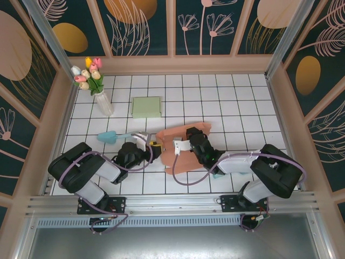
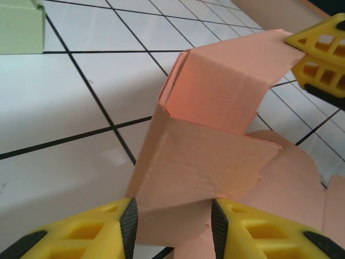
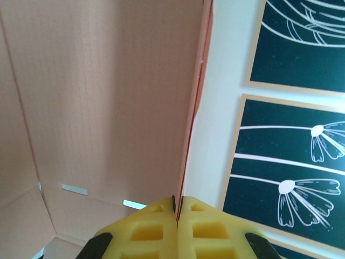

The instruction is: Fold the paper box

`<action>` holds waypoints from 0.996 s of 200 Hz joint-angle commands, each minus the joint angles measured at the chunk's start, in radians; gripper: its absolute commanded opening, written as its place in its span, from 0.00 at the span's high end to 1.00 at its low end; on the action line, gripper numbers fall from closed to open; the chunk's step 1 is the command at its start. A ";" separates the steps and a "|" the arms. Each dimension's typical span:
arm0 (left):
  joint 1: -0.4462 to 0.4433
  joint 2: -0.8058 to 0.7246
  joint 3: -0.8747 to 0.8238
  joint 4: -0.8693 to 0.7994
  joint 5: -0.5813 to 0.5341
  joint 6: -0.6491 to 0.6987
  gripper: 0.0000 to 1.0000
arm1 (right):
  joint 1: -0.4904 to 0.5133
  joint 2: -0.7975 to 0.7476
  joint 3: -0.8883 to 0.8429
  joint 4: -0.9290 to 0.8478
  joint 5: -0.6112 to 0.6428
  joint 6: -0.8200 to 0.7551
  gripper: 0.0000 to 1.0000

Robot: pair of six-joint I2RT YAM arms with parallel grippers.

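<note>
The paper box (image 1: 180, 159) lies on the white tiled table (image 1: 242, 108) just ahead of the two arm bases, a salmon-pink cardboard blank with part of its panels raised and the rest spread flat on the tiles. In the left wrist view one wall stands upright with a flap bent over at its top, and a lower panel slopes down towards the camera. The left gripper (image 2: 172, 221) sits at the box's left side, its yellow fingers (image 2: 91, 232) partly apart, with that lower panel seen beyond the empty gap. The right gripper (image 3: 177, 216) comes in over the box from the right, its fingers pressed together on the thin edge of a raised wall, whose inner face shows two small slots low down. Beyond the box, further from the arms, rests a flat pale green box (image 1: 146, 107) with its lid shut. Left of that stands a clear vase (image 1: 103, 102) holding a bunch of tulips (image 1: 89, 73). A light blue utensil (image 1: 108, 136) lies left of the paper box.
</note>
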 commanded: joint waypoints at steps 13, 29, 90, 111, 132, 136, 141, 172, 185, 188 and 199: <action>-0.008 0.020 0.042 0.071 0.054 -0.048 0.59 | 0.006 0.049 -0.012 -0.149 0.007 0.012 1.00; -0.018 0.028 0.043 0.076 0.053 -0.051 0.60 | 0.006 0.056 -0.011 -0.145 0.017 0.010 1.00; -0.061 0.090 0.096 0.058 0.009 -0.046 0.62 | 0.021 0.055 -0.015 -0.133 0.039 -0.019 1.00; -0.070 0.116 0.126 0.028 -0.066 -0.048 0.58 | 0.021 0.056 -0.018 -0.137 0.041 -0.019 1.00; -0.070 0.119 0.143 -0.001 -0.145 -0.036 0.52 | 0.022 0.060 -0.018 -0.147 0.040 -0.016 1.00; -0.070 0.119 0.147 -0.009 -0.160 -0.031 0.51 | 0.021 0.061 -0.018 -0.147 0.040 -0.016 1.00; -0.071 0.119 0.150 -0.019 -0.181 -0.025 0.49 | 0.022 0.062 -0.018 -0.147 0.041 -0.016 1.00; -0.070 0.119 0.176 -0.047 -0.254 0.017 0.47 | 0.025 0.065 -0.016 -0.152 0.036 -0.011 1.00; -0.070 0.153 0.192 -0.052 -0.261 0.035 0.47 | 0.026 0.067 -0.015 -0.154 0.036 -0.007 1.00; -0.070 0.156 0.196 -0.055 -0.262 0.038 0.47 | 0.026 0.066 -0.015 -0.156 0.035 -0.007 1.00; -0.071 0.164 0.209 -0.060 -0.270 0.048 0.47 | 0.026 0.067 -0.014 -0.160 0.034 -0.002 1.00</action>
